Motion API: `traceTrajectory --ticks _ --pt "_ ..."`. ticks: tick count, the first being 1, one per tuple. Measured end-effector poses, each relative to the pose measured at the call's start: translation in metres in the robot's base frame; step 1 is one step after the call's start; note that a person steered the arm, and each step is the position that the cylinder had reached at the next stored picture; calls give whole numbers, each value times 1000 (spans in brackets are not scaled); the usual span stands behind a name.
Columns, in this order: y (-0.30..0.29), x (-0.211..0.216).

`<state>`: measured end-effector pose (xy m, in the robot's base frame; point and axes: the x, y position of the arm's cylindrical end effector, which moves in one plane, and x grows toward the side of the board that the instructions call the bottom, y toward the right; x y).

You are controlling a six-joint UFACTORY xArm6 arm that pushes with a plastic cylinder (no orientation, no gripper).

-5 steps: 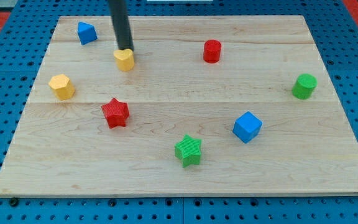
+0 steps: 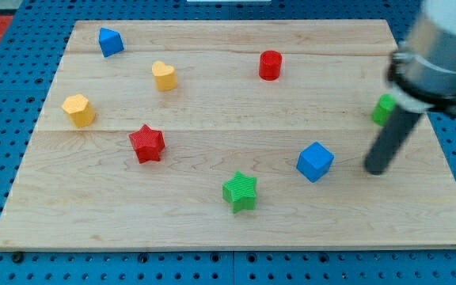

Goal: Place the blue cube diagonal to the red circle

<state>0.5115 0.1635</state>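
In the camera view, my tip [image 2: 376, 169] rests on the wooden board [image 2: 212, 214] at the frame's lower right. It is a bare rod end that grasps nothing and touches no block. The blue cube [image 2: 315, 161] lies just to its left, near but apart. The red cylinder [image 2: 270, 65] stands toward the upper middle, well above the cube. A green cylinder [image 2: 383, 109], partly hidden behind the rod, sits at the right edge.

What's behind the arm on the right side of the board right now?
A green block sits behind the arm, partly covered, but its top and left side show and it can be made out as a cylinder. My tip rests right of the blue cube, apart.
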Motion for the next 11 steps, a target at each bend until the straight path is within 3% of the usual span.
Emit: traceTrajectory --ticks 1,2,3,4,5,7,9,10,11 --pt "-95 -25" --pt "-120 -14" --pt "-98 16" --pt "-166 0" --pt "-188 -29" --pt "-227 -148" --pt "-232 -227" --pt "-291 -234" --pt "-282 -260"
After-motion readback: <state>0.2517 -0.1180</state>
